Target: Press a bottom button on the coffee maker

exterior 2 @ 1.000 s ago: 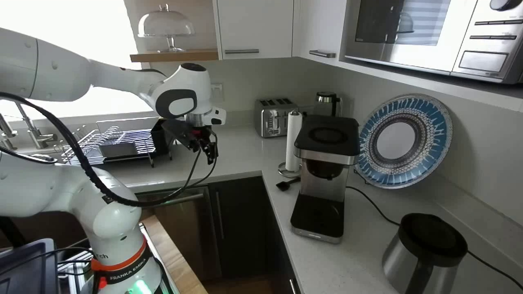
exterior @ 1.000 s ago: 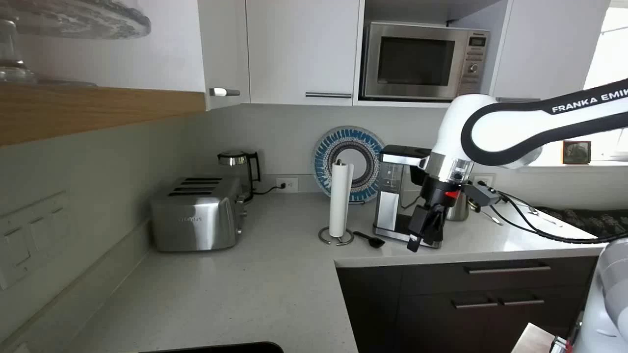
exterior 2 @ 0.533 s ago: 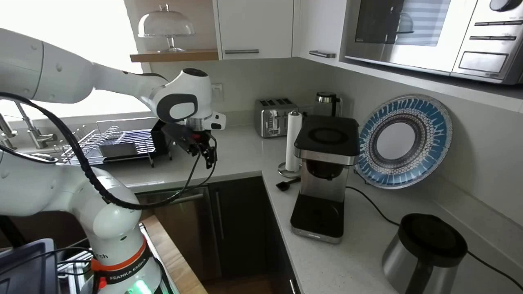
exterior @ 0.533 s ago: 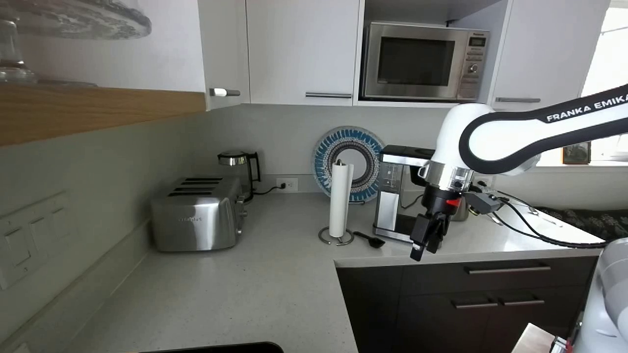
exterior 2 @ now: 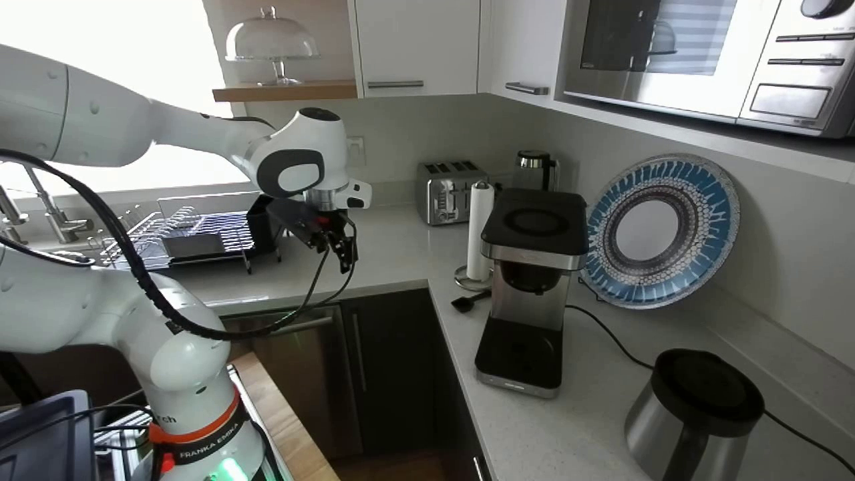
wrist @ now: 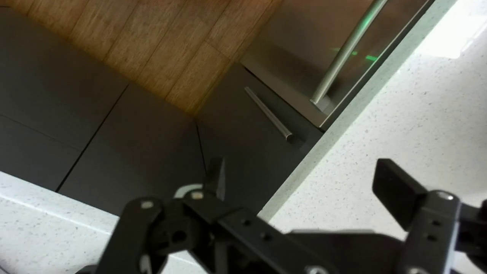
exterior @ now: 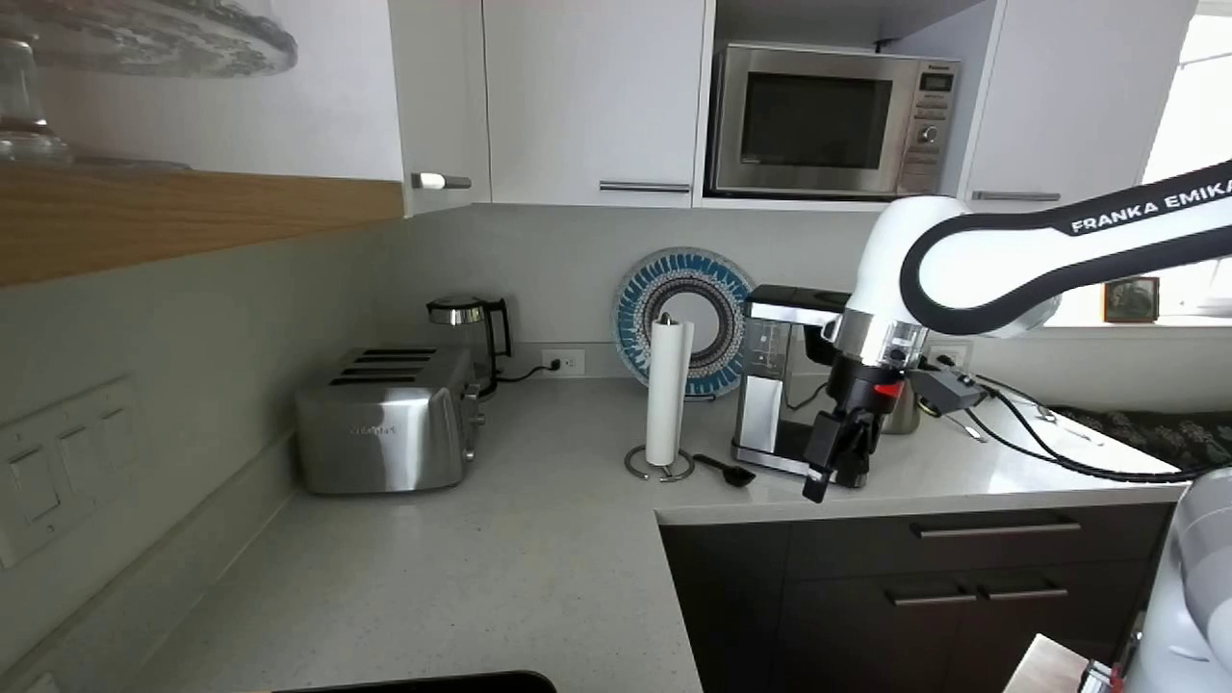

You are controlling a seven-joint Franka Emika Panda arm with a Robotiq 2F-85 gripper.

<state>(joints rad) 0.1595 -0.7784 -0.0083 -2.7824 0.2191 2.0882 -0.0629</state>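
Leftmost in an exterior view, with twelve o'clock as its top, stands a dish rack (exterior 2: 160, 234). To its three o'clock hangs the gripper (exterior 2: 346, 262), in the air and touching nothing that I can see. In the wrist view its two fingers (wrist: 397, 190) are wide apart, with nothing between them.

Farther right, at about two o'clock from the gripper, there is a four-slot toaster (exterior 2: 449, 192). After it comes a paper-towel roll (exterior 2: 478, 230) on its stand, with a black scoop (exterior 2: 469, 302) at its six o'clock.

Next is the coffee maker (exterior 2: 531, 294), upright on the tabletop (exterior 2: 574, 427), a little past three o'clock from the gripper and well apart from it. Its bottom button I cannot make out. On the far right, a blue-patterned plate (exterior 2: 658, 180) leans at two o'clock from the machine, and a steel carafe (exterior 2: 695, 414) stands at four o'clock.

As I judge it, the task is only at its beginning: the gripper is near the working area, but no contact with the coffee maker is visible. What is left seems to be the approach, the aiming at the button, and the press itself, probably with the fingers brought together.
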